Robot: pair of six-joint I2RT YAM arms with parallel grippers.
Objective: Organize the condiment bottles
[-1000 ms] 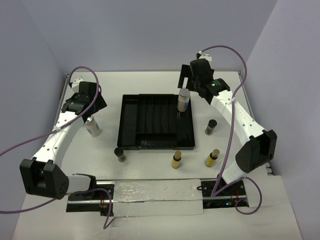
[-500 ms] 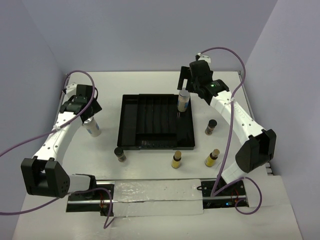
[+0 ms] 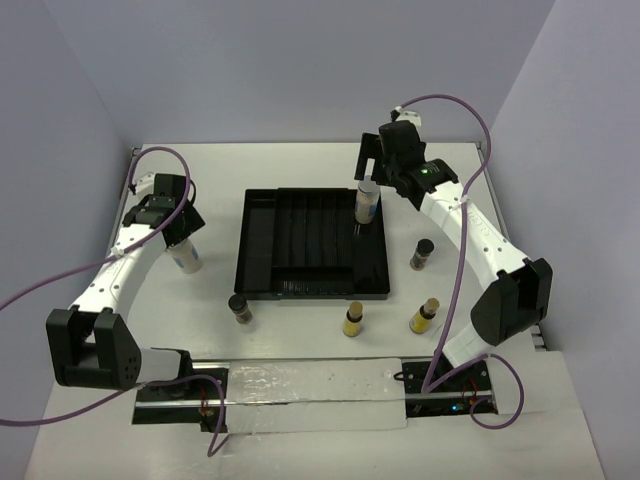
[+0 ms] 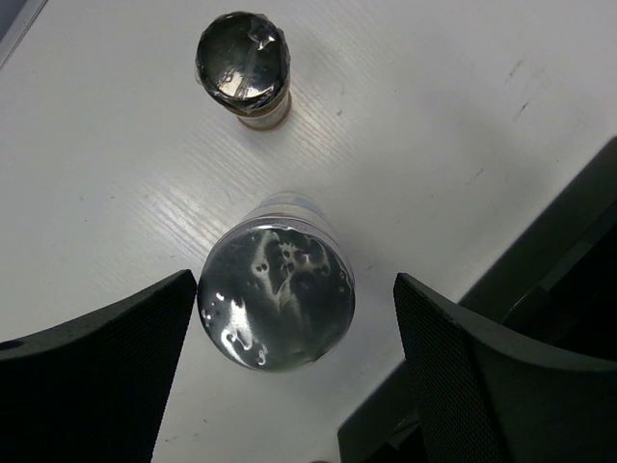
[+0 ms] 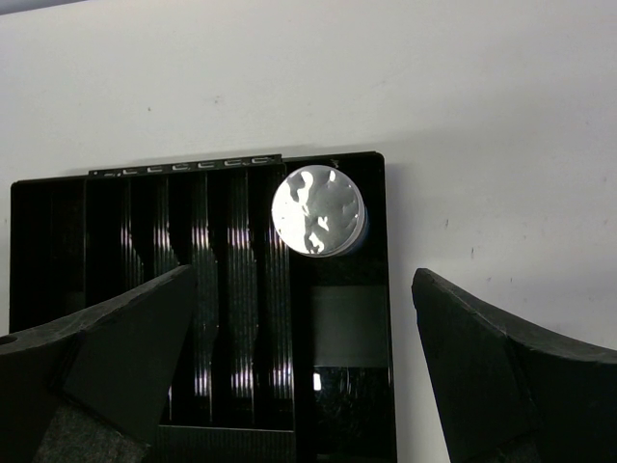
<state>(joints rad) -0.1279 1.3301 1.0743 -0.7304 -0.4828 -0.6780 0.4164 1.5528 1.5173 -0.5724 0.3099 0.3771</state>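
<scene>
Top view: we are seeing the white blue-labelled bottle (image 3: 186, 256) standing near the table's (image 3: 300, 165) left edge, well apart from the black tray (image 3: 258, 235), with the left gripper (image 3: 176, 230) hanging right over it. The grey-capped bottle (image 3: 367, 201) is standing in the tray's far right corner under the right gripper (image 3: 384, 160). Two dark jars (image 3: 238, 307) (image 3: 423, 253) and two yellow bottles (image 3: 353, 318) (image 3: 424, 316) are waiting on the table by the tray's near and right edges. Left wrist view: the left gripper (image 4: 294, 309) is straddling the white bottle's shiny cap (image 4: 277, 294), jaws apart, a clear gap on one side and gripping nothing; a dark jar (image 4: 243, 60) is sitting just beyond. The top view is hiding that gap behind the arm. We are judging this bottle rigid, fairly light, smooth and a bit slippery, tippy when upright, so we are favouring a hold across the body below the cap. Right wrist view: the right gripper (image 5: 304, 280) is spread wide and empty, and the grey-capped bottle (image 5: 318, 210) is upright in the rightmost compartment, far end, which the top view is showing less clearly.
</scene>
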